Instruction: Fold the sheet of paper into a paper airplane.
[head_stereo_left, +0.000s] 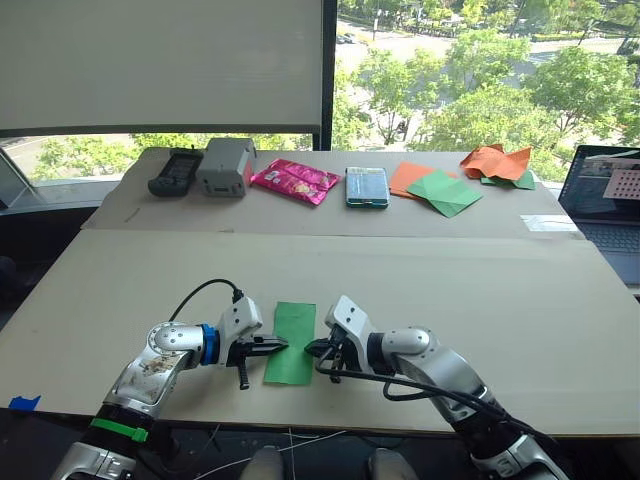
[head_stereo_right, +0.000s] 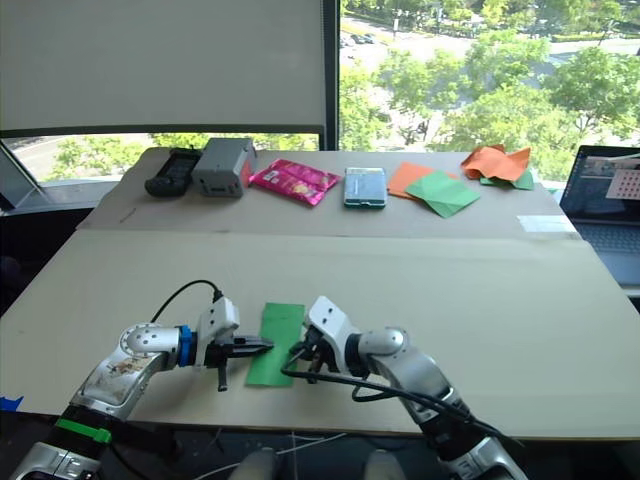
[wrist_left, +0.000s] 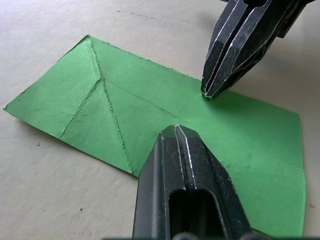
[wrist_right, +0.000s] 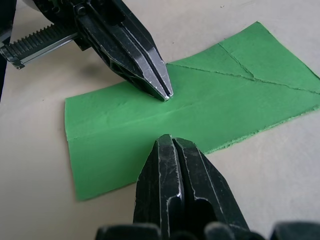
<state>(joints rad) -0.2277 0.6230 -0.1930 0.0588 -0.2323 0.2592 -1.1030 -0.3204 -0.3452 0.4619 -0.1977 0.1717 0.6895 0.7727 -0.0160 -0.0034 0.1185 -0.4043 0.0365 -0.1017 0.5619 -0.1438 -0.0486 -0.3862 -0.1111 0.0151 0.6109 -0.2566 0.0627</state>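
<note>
The paper (head_stereo_left: 292, 342) lies flat on the table (head_stereo_left: 500, 300) near its near edge, creased and folded into a narrow strip. The left gripper (head_stereo_left: 278, 345) and right gripper (head_stereo_left: 312, 348), jaws closed and empty, press its opposite long edges. Uneven pressure could make the thin sheet slide or buckle off its creases.

My head cameras look down over the table (head_stereo_left: 420, 290); my wrist cameras sit close, facing each other across the green paper (wrist_left: 150, 110).
</note>
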